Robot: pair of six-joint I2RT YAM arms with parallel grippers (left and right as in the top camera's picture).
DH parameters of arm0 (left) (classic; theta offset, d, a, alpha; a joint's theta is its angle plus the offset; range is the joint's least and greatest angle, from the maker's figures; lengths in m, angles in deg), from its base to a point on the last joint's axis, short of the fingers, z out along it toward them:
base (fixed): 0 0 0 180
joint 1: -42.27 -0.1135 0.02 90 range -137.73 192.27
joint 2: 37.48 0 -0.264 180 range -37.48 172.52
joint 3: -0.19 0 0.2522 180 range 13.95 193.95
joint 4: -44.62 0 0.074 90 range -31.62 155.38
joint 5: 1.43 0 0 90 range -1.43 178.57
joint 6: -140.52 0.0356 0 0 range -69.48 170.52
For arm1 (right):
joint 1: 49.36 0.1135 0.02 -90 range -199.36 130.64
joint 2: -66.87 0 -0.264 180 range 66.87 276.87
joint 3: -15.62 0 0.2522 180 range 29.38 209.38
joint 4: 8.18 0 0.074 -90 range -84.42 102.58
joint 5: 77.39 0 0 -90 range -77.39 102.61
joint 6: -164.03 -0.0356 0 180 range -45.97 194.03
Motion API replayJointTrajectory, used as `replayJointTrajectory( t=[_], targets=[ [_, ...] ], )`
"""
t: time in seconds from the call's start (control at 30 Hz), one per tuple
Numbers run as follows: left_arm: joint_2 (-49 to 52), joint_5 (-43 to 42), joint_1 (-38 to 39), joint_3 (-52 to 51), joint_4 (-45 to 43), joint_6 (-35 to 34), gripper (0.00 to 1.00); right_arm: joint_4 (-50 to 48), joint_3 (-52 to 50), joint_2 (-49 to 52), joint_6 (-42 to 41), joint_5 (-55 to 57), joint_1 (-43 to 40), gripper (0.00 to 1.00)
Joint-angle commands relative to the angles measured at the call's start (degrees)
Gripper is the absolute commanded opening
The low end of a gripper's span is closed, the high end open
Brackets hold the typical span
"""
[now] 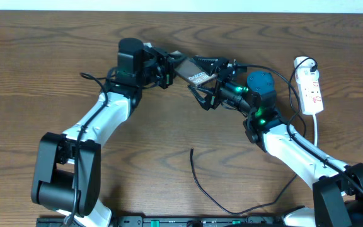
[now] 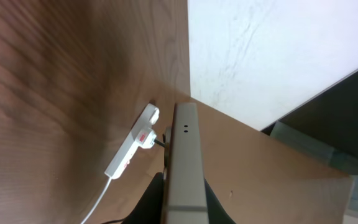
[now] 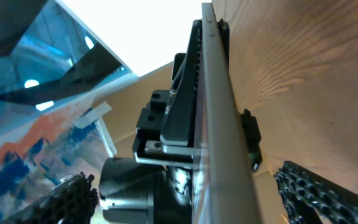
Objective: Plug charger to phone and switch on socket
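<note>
Left hand (image 1: 170,68) is pressed shut, pinching the phone (image 1: 184,65) by one end. The phone appears edge-on in both wrist views. Right hand (image 1: 198,79) is spread wide, with one finger (image 3: 319,193) on either side of the phone's other end, both apart from it. Charger (image 1: 198,180) lies loose on the worktop (image 1: 49,69) nearer the arm bases, well apart from the phone, its tip not plugged in. Socket (image 1: 311,85) lies at the far right.

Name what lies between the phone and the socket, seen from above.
In the overhead view, the right gripper and its teal wrist housing sit between the phone and the socket.
</note>
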Motion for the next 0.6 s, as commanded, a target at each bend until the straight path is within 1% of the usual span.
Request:
replayJointTrajectory(
  t=[0.0,0.17,0.27,0.33,0.43,0.47,0.5,0.57],
  targets=[
    [-1.1,-4.1,-2.6,0.7,-0.5,3.4,0.07,-0.4,0.7,-0.1,4.6,-1.8,-1.4,0.95],
    [-1.1,-9.5,-6.3,0.7,-0.5,8.2,0.07,-0.6,0.7,-0.1,12.3,-6.2,-3.9,0.96],
    [-1.1,-15.1,-9.3,0.7,-0.5,14.1,0.07,-2.6,0.7,-0.1,20.2,-11.1,-6.0,0.99],
    [-1.1,-20.3,-11.5,0.7,-0.5,18.2,0.07,-5.0,0.7,-0.1,24.6,-14.2,-7.6,0.99],
    [-1.1,-25.6,-13.4,0.7,-0.5,23.1,0.07,-8.2,0.7,-0.1,28.6,-17.2,-8.9,0.99],
    [-1.1,-29.4,-14.6,0.7,-0.5,27.2,0.07,-10.5,0.7,-0.1,31.9,-19.6,-9.6,0.99],
    [-1.1,-31.6,-15.3,0.7,-0.5,29.2,0.07,-11.6,0.8,-0.1,34.4,-21.0,-10.0,0.99],
    [-1.1,-35.0,-16.2,0.7,-0.5,31.8,0.08,-12.1,0.8,-0.2,37.9,-23.6,-10.5,0.99]
  ],
)
